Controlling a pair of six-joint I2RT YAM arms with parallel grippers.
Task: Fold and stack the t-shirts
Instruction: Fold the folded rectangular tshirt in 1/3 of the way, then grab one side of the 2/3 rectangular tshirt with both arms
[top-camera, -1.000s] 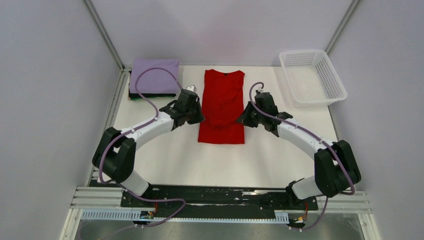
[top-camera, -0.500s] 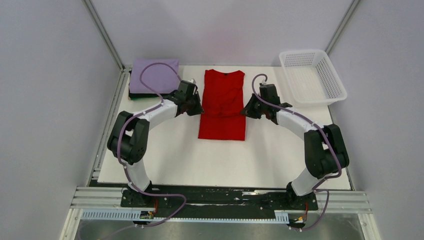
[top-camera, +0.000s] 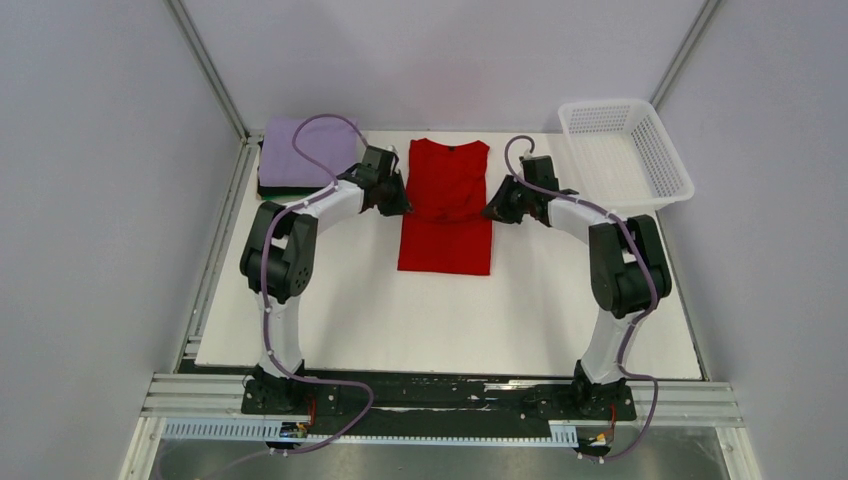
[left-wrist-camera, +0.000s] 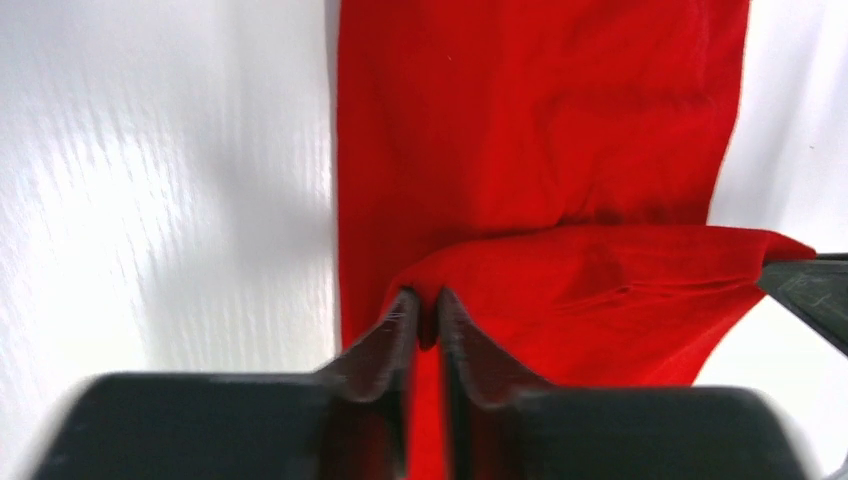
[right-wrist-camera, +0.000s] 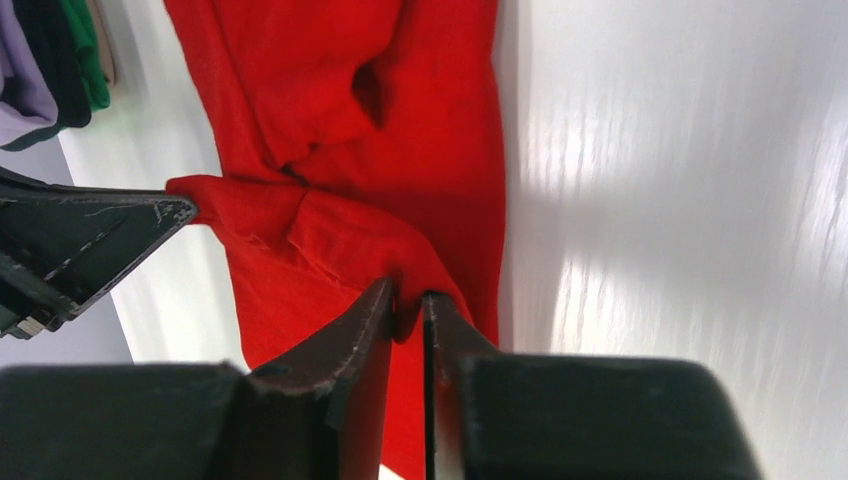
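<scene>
Overhead, left hand (top-camera: 396, 197) and right hand (top-camera: 497, 208) flank the red t-shirt (top-camera: 445, 245) on the desk (top-camera: 350, 320). Only wrist views show both narrowly pinching its raised fold.

The left claw (left-wrist-camera: 422, 300) and right claw (right-wrist-camera: 408, 290) have black tapered fingers (left-wrist-camera: 385, 338), scuffed pale at the edges. Behind each claw, a lavender cable (top-camera: 322, 122) loops back over white arm tubes (top-camera: 325, 205) joined by bulky black housings (top-camera: 280, 255)

White table (top-camera: 350, 315): red t-shirt (top-camera: 445, 250) centre, folded t-shirt stack (top-camera: 285, 150) far-left, basket (top-camera: 605, 103) far-right.
</scene>
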